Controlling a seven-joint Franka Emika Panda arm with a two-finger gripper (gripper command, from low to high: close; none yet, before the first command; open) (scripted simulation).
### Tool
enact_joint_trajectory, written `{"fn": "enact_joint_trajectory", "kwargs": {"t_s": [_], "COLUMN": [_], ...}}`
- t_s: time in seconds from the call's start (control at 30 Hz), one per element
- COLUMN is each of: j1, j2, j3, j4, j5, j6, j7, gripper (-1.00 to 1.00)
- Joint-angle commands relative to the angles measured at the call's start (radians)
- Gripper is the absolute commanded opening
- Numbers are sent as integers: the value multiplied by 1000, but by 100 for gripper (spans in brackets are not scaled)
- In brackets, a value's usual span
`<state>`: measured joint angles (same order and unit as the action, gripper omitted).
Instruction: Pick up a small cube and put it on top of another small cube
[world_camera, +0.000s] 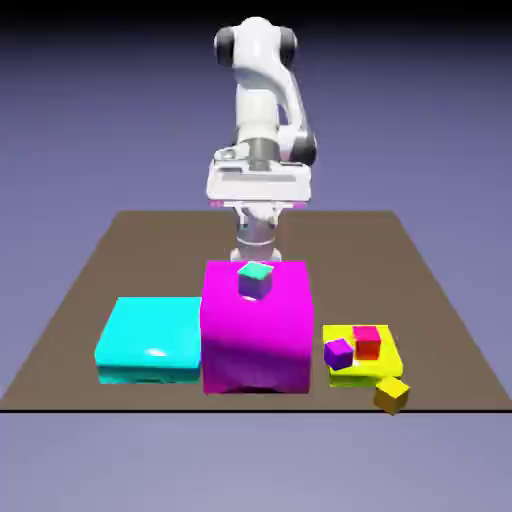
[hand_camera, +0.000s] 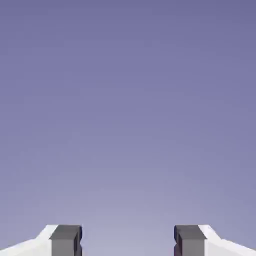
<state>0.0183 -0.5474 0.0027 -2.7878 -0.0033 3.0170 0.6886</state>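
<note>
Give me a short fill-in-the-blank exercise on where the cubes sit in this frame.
The small cube with the teal top sits on the big ____ block.
The red cube and purple cube rest on the flat ____ block.
The small yellow-orange cube lies on the ____.
The claw holds ____.

Missing words: magenta; yellow; table; nothing

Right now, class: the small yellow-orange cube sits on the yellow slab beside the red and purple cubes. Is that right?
Not quite. The exterior view shows the small yellow-orange cube on the table, off the yellow slab at its near right corner. Only the red cube and purple cube sit on the slab.
</note>
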Motion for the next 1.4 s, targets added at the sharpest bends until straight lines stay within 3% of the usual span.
{"fn": "enact_joint_trajectory", "kwargs": {"t_s": [0.0, 1.37], "j1": [5, 220], "j2": [19, 787], "j3": [2, 93], "j4": [18, 772], "j5": [-3, -116], "j6": [-17, -698], "j7": [-44, -1827], "gripper": [0, 0]}}
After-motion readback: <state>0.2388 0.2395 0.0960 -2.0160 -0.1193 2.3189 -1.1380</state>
